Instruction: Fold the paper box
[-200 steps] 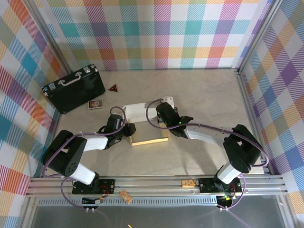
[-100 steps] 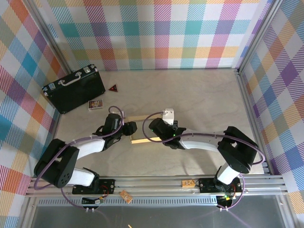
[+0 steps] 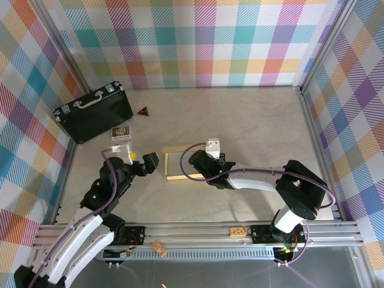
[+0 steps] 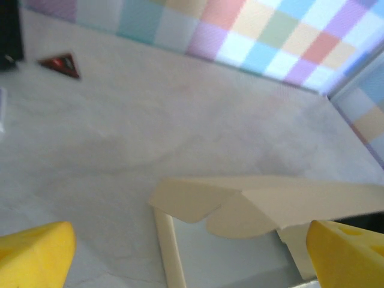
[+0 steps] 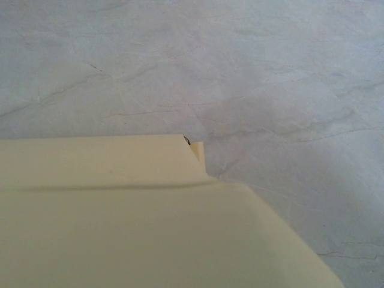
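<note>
mid-table, just ahead of both arms, you've got the paper box: a tan kraft rim round a paler inside, w/ its right part tucked under the right arm's wrist. the left gripper sits just beside the box's left edge, and from the top cam you can't tell if it touches. on the left wrist cam its yellow pads stand wide apart at the two bottom corners w/ nothing clamped btw them. the box lies ahead there, a tan flap raised & tilted over the pale inner floor, w/ a rounded tab under it.

the right gripper is down low at the box's right side, jaws closed tight. you can't tell whether it's pinching cardboard. the right wrist cam has a tan panel close under the lens, w/ a crease across it, a small tab corner at its top edge & bare table beyond.

far left by the plaid wall sits a black case w/ a silver handle. a red triangle piece & a small card lie near it, all well apart from the box
</note>
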